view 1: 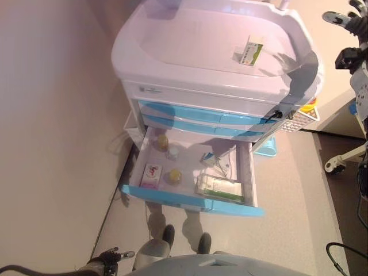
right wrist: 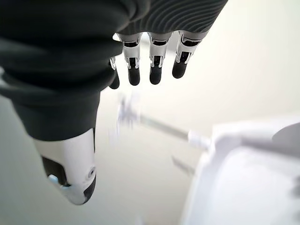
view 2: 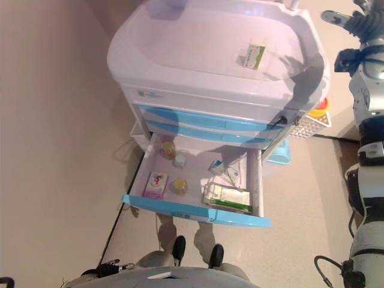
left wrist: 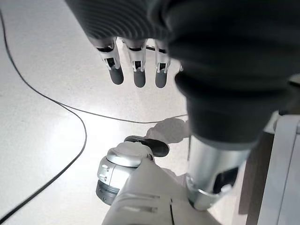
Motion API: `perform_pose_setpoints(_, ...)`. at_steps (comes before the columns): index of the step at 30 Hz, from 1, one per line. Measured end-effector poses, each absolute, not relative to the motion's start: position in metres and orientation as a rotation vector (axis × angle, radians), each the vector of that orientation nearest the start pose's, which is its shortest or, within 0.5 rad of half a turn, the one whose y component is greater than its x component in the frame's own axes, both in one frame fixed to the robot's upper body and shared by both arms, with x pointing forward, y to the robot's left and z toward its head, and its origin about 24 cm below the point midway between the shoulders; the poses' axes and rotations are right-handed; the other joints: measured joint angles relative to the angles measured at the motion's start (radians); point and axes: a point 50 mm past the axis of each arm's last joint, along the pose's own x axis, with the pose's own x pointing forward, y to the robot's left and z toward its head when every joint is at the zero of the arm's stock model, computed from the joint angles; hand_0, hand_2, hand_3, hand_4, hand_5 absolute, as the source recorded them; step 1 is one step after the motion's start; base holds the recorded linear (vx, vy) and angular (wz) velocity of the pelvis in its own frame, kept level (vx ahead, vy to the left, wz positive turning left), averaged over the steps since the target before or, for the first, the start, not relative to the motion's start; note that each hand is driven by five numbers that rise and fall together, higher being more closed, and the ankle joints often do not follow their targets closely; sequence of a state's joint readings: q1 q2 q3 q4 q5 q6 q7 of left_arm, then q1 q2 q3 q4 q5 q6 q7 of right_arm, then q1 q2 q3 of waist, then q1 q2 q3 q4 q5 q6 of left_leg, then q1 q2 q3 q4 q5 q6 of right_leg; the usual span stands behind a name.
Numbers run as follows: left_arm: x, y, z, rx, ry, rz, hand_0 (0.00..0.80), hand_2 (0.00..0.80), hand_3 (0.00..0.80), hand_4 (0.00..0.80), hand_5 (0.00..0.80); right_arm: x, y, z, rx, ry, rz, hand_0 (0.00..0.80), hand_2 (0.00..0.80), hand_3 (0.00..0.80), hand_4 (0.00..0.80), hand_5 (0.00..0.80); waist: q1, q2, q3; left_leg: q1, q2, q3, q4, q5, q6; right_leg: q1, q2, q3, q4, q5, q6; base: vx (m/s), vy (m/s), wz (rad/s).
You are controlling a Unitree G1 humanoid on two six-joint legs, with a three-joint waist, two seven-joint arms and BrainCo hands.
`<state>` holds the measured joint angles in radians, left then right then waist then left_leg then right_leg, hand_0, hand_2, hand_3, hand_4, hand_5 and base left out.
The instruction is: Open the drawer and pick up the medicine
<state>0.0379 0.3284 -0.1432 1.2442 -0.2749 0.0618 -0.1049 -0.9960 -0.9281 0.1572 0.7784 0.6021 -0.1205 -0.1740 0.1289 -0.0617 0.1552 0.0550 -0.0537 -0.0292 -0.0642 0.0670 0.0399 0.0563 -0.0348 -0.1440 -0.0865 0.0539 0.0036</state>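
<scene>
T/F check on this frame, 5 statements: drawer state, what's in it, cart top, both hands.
1. The bottom drawer of the cart is pulled out. True.
2. The two upper drawers are also open. False: both are closed.
3. A pink box lies at the open drawer's front left. True.
4. The cart top is bare. False: a green-and-white box lies on it, toward the right.
5. The left hand holds a medicine box. False: its fingers are straight and empty, above the floor. The right hand is likewise open and empty.
</scene>
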Motion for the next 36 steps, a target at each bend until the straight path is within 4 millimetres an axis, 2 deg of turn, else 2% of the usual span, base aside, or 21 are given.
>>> perform_pose_setpoints(4,0.056,0.263,-0.160,0.053,1.344,0.175,0.000,0.000,0.000,0.000,0.000,0.341,-0.348,0.258,-0.085,-0.461,-0.559,0.000,0.000,0.000,0.000,0.000,-0.044,0.002,-0.015,0.010,0.002,0.033,-0.007,-0.003,0.001,-0.008,0.003,0.033,0.002,0.003,0.003,-0.030,0.014,-0.27)
perform_pose_setpoints(7,0.053,0.261,-0.161,0.048,1.353,0.175,0.000,0.000,0.000,0.000,0.000,0.331,-0.351,0.221,-0.029,-0.423,-0.616,0.000,0.000,0.000,0.000,0.000,-0.069,0.007,-0.033,0.016,0.005,0.057,-0.015,-0.003,0.005,-0.015,0.006,0.060,0.001,0.008,0.003,-0.030,0.013,-0.27)
perform_pose_setpoints(10,0.052,0.256,-0.162,0.037,1.356,0.169,0.000,0.000,0.000,0.000,0.000,0.322,-0.347,0.167,-0.016,-0.304,-0.630,0.000,0.000,0.000,0.000,0.000,-0.098,0.009,-0.043,0.026,0.008,0.079,-0.024,-0.005,0.006,-0.016,0.009,0.080,0.001,0.009,0.004,-0.033,-0.004,-0.20)
perform_pose_setpoints(11,0.053,0.254,-0.163,0.032,1.356,0.165,0.000,0.000,0.000,0.000,0.000,0.317,-0.344,0.143,-0.021,-0.241,-0.629,0.000,0.000,0.000,0.000,0.000,-0.108,0.009,-0.044,0.026,0.009,0.081,-0.024,-0.005,0.006,-0.017,0.009,0.082,0.000,0.010,0.004,-0.024,-0.014,-0.15)
perform_pose_setpoints(15,0.052,0.251,-0.164,0.034,1.358,0.171,0.000,0.000,0.000,0.000,0.000,0.292,-0.329,0.068,-0.014,-0.030,-0.637,0.000,0.000,0.000,0.000,0.000,-0.121,0.012,-0.046,0.025,0.015,0.108,-0.024,-0.009,0.003,-0.030,0.016,0.106,0.001,0.014,-0.001,-0.025,-0.003,-0.17)
perform_pose_setpoints(18,0.051,0.251,-0.164,0.037,1.359,0.176,0.000,0.000,0.000,0.000,0.000,0.272,-0.319,0.025,-0.047,0.121,-0.622,0.000,0.000,0.000,0.000,0.000,-0.131,0.017,-0.046,0.024,0.017,0.113,-0.024,-0.010,0.002,-0.032,0.019,0.111,0.001,0.015,-0.003,-0.045,0.012,-0.08)
perform_pose_setpoints(22,0.052,0.250,-0.165,0.052,1.355,0.171,0.000,0.000,0.000,0.000,0.000,0.240,-0.318,-0.025,-0.099,0.332,-0.618,0.000,0.000,0.000,0.000,0.000,-0.133,0.025,-0.044,0.024,0.018,0.119,-0.024,-0.012,0.002,-0.035,0.019,0.115,0.004,0.015,-0.002,-0.065,-0.003,-0.04)
perform_pose_setpoints(25,0.057,0.249,-0.164,0.055,1.328,0.164,0.000,0.000,0.000,0.000,0.000,0.218,-0.313,-0.053,-0.163,0.460,-0.593,0.000,0.000,0.000,0.000,0.000,-0.131,0.034,-0.032,0.001,0.019,0.126,-0.019,-0.012,0.001,-0.071,0.020,0.127,0.029,0.012,0.001,-0.176,-0.041,-0.11)
perform_pose_setpoints(27,0.071,0.247,-0.162,0.072,1.285,0.144,0.000,0.000,0.000,0.000,0.000,0.211,-0.308,-0.065,-0.197,0.523,-0.557,0.000,0.000,0.000,0.000,0.000,-0.132,0.042,0.009,-0.036,0.017,0.126,0.013,-0.013,0.005,-0.107,0.015,0.127,0.057,0.012,0.001,-0.230,-0.058,-0.03)
perform_pose_setpoints(30,0.102,0.246,-0.156,0.110,1.188,0.112,0.000,0.000,0.000,0.000,0.000,0.204,-0.297,-0.079,-0.267,0.594,-0.485,0.000,0.000,0.000,0.000,0.000,-0.132,0.050,0.082,-0.107,0.016,0.124,0.077,-0.020,0.007,-0.167,0.011,0.125,0.102,0.011,0.002,-0.281,-0.081,0.05)
perform_pose_setpoints(32,0.130,0.245,-0.148,0.140,1.103,0.092,0.000,0.000,0.000,0.000,0.000,0.207,-0.287,-0.083,-0.324,0.600,-0.420,0.000,0.000,0.000,0.000,0.000,-0.133,0.051,0.146,-0.186,0.019,0.125,0.154,-0.032,0.006,-0.237,0.009,0.112,0.164,0.007,-0.003,-0.313,-0.071,0.07)
perform_pose_setpoints(34,0.161,0.243,-0.136,0.151,1.007,0.083,0.000,0.000,0.000,0.000,0.000,0.218,-0.278,-0.079,-0.404,0.575,-0.352,0.000,0.000,0.000,0.000,0.000,-0.132,0.049,0.210,-0.281,0.020,0.122,0.240,-0.057,0.002,-0.330,0.003,0.104,0.249,-0.017,-0.014,-0.212,-0.058,0.07)
perform_pose_setpoints(36,0.184,0.243,-0.126,0.155,0.936,0.088,0.000,0.000,0.000,0.000,0.000,0.228,-0.270,-0.076,-0.459,0.549,-0.303,0.000,0.000,0.000,0.000,0.000,-0.135,0.041,0.264,-0.351,0.020,0.118,0.327,-0.080,0.006,-0.405,0.001,0.105,0.340,-0.044,-0.017,-0.113,-0.036,0.04)
